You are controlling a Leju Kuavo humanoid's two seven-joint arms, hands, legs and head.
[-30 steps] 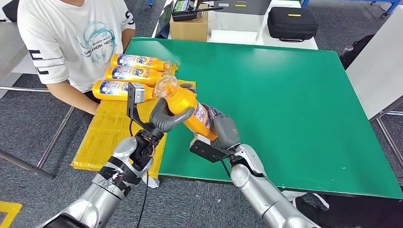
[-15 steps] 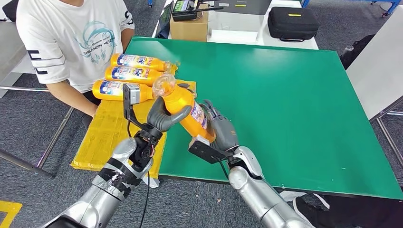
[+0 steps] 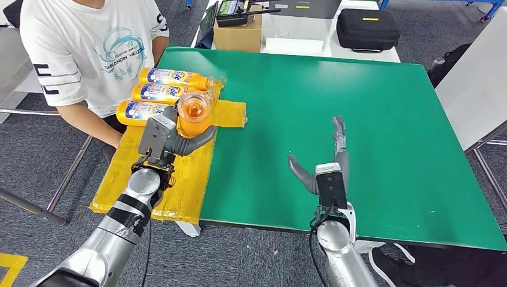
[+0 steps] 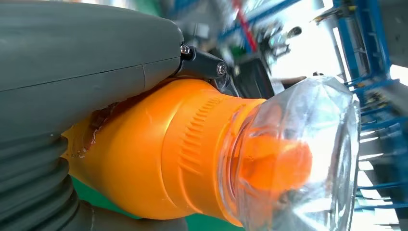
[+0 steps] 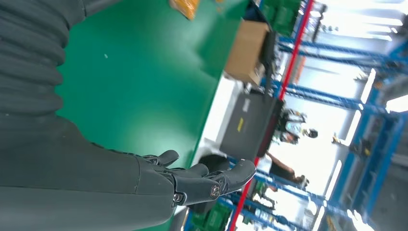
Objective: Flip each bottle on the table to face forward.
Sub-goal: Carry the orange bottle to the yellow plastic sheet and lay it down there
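The green table (image 3: 359,137) spans the scene, with a yellow mat (image 3: 143,173) hanging off its near-left corner. A person in a white T-shirt (image 3: 89,48) sits just beyond the mat. Three orange detergent bottles (image 3: 164,93) lie side by side at the mat's far end, long axes running left to right, caps toward the table.

The fourth orange bottle (image 3: 192,116) sits in the left hand (image 3: 167,136), which wraps its body from below. Its long axis points up toward the head camera, so the clear cap (image 4: 298,159) faces the lens. It hangs above the mat, just in front of the lying row; the left hand is plainly the nearer one, and setting the bottle down likely means tipping that axis flat alongside the others.

The right hand (image 3: 326,161) is empty, fingers straight and spread, raised over bare green well apart from the bottle.

A second ago both hands held this bottle tilted between them over the table's near edge; the right has since let go and swung away, and the left has carried it back over the mat.
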